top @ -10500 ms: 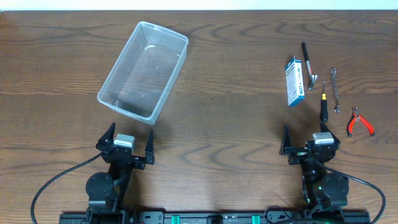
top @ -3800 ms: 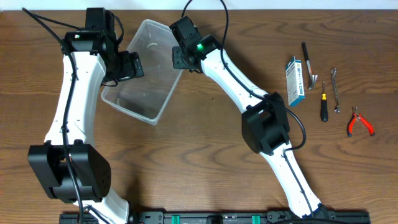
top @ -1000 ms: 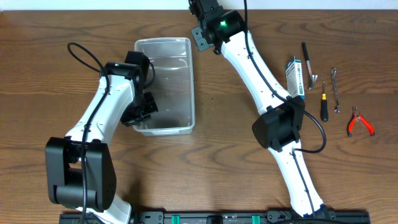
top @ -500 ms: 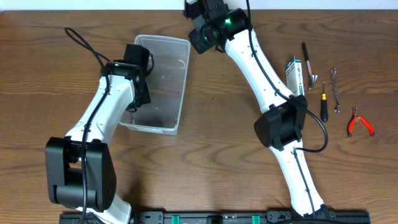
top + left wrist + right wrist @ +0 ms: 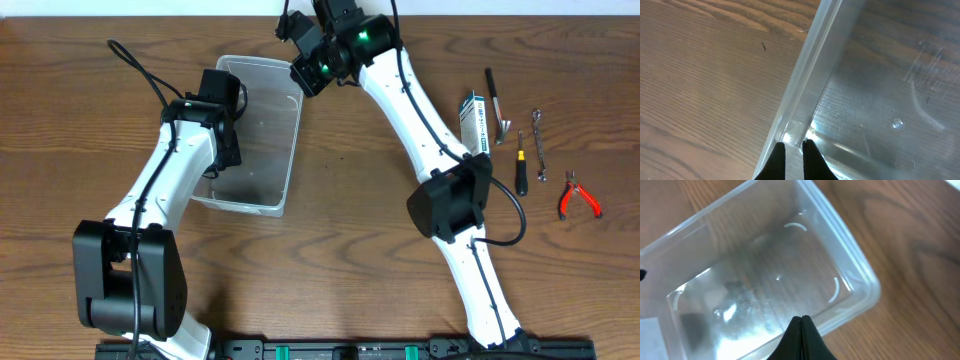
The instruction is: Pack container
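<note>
Container [image 5: 262, 140], near end: swung over toward the left arm's side since a second ago, when squared to the worktop [image 5: 350, 250] edge. Same lie as half a second ago. Now askew, flat on its base, open side up, nothing inside.

Left claw [image 5: 791, 157]: pinching the rim of the container's left long wall, one fingertip outside, one inside, as seen from the left wrist. Same hold as half a second ago, so likely the arm that did the swinging.

Tools: red-handled pliers [image 5: 578, 196], screwdriver [image 5: 520, 172], wrench [image 5: 539, 145], blue-and-white box [image 5: 475, 130] and black-handled tool [image 5: 496, 100] all out on the right, well apart from the container. No shift in any of them since the start.

Right claw [image 5: 801, 332]: pressed together, nothing between the fingers. Above the container's far corner, apart from the rim. Wrist turned since half a second ago.

Meaning for the task: repositioning of the container looks done or nearly so. Packing itself not yet begun. Right arm free, by the look of it, to go for the tools. Left hold useful for keeping the light bin from sliding.
</note>
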